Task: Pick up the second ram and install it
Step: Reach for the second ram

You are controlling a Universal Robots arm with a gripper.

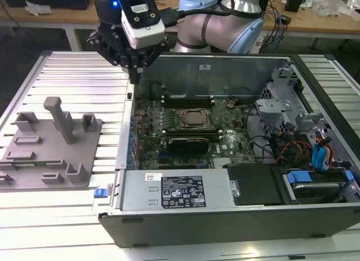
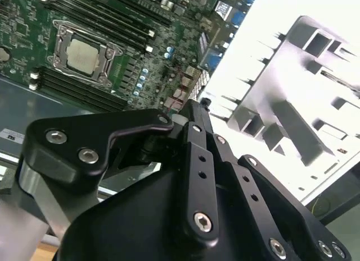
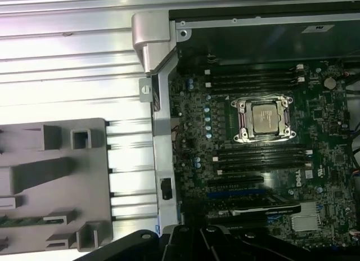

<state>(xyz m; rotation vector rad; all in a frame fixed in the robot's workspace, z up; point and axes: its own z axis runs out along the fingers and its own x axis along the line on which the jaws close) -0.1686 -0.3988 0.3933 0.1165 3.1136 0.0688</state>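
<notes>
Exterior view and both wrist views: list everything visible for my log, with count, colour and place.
computer case: one, dark grey, open, on the table
motherboard: one, green, inside the case
processor: one, silver-topped, middle of the motherboard
memory slots: several, black, on both sides of the processor
card: one, black, on the motherboard near the processor
parts holder: one, grey, at the exterior view's left of the case
second ram: one, green, apparently lying in the parts holder
table: one, silver, slatted, under everything
arm: one, silver and pale blue, behind the case
gripper: one, black, above the case's wall nearest the parts holder
</notes>
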